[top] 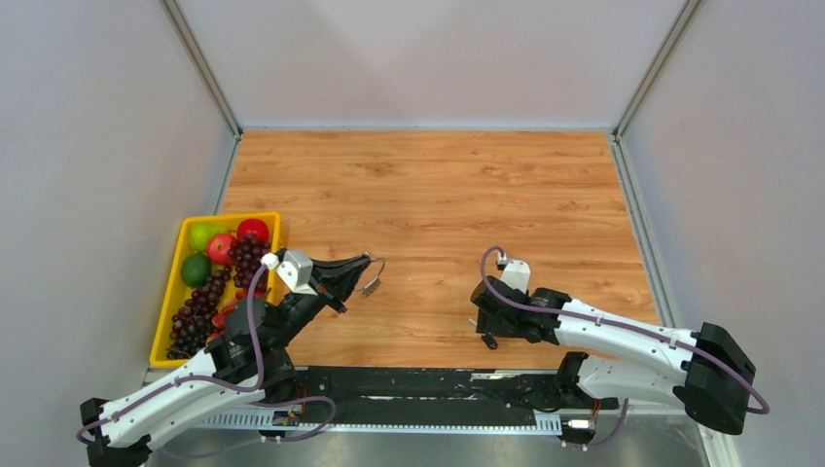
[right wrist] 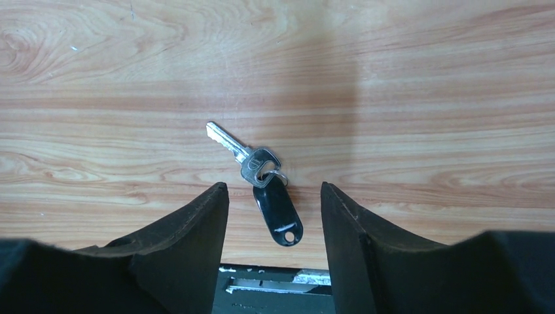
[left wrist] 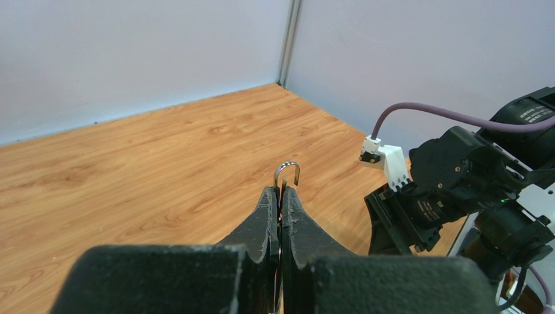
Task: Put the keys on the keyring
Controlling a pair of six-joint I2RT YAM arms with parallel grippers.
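My left gripper [top: 364, 263] is shut on the keyring [top: 376, 264], a thin silver wire ring held above the table. A small silver block [top: 371, 286] hangs from it. In the left wrist view only the ring's top loop [left wrist: 286, 171] sticks out beyond the closed fingertips [left wrist: 269, 203]. My right gripper [right wrist: 275, 196] is open and empty, low over the table near its front edge. Between and just beyond its fingers lies a silver key [right wrist: 239, 149], joined by a small ring to a black plastic oval piece [right wrist: 279, 214]. This pair is partly hidden under the right gripper [top: 484, 326] in the top view.
A yellow tray [top: 230, 217] with grapes [top: 202, 304], red fruit and green fruit stands at the left edge, beside the left arm. The table's front edge and a black metal rail [right wrist: 275, 281] lie just below the black piece. Grey walls enclose the table.
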